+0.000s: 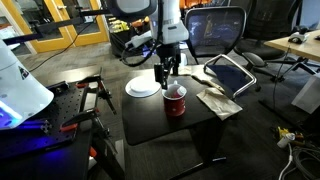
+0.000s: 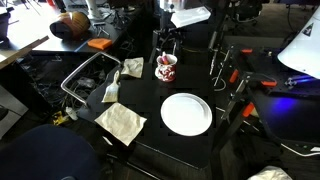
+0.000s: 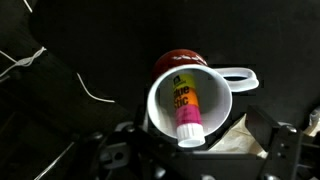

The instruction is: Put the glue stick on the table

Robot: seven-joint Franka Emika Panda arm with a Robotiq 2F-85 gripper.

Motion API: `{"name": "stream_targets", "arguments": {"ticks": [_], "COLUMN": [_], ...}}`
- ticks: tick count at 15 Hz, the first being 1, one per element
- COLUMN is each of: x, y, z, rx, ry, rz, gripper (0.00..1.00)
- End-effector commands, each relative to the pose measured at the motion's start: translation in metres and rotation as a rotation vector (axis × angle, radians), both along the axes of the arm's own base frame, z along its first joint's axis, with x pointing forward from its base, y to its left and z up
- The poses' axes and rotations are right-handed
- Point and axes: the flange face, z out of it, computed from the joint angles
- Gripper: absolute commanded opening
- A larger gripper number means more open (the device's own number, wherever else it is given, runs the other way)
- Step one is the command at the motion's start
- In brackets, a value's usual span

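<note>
I have the gripper [image 1: 167, 77] hanging just above the red mug [image 1: 175, 101], which stands on the dark table [image 1: 150, 125] beside the white plate [image 1: 143, 87]. The wrist view looks straight down into the mug's white interior, and the glue stick [image 3: 185, 105] is inside it, so it is not on the table yet. The pincer looks spread wide and holds nothing, with 1 dark finger showing at each lower corner of that frame.

The stick lies at a slant, leaning on the mug wall. Its long axis runs from upper centre toward lower centre of the wrist frame. The pink and white end points up at the camera and rests near the lower rim, while the yellow label runs down into the cup.

To do this step well, I judge I should centre the fingers over that raised end and descend slowly inside the rim without touching it. I would close only on the end, since a knock could tip the mug.
</note>
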Motion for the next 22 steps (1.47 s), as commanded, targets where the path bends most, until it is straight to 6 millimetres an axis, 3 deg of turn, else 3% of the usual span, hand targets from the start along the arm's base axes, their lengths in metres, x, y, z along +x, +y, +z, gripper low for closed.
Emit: {"name": "stream_targets", "arguments": {"ticks": [1,8,13,19,22], "x": [0.007,0.016,0.020,0.022,0.022], "y": [-0.006,-0.010,-0.010,-0.013,-0.016], "z": [-0.011,-0.024,-0.029,-0.034,-0.036], "rx": [-0.017,-0.040,-0.040,-0.045,-0.048], "ry": [-0.025,-0.045,-0.049,-0.047,-0.048], "rz": [-0.012,-0.003,-0.005,-0.013,-0.017], "gripper": [1.00,1.00,0.74,0.80,0.75]}}
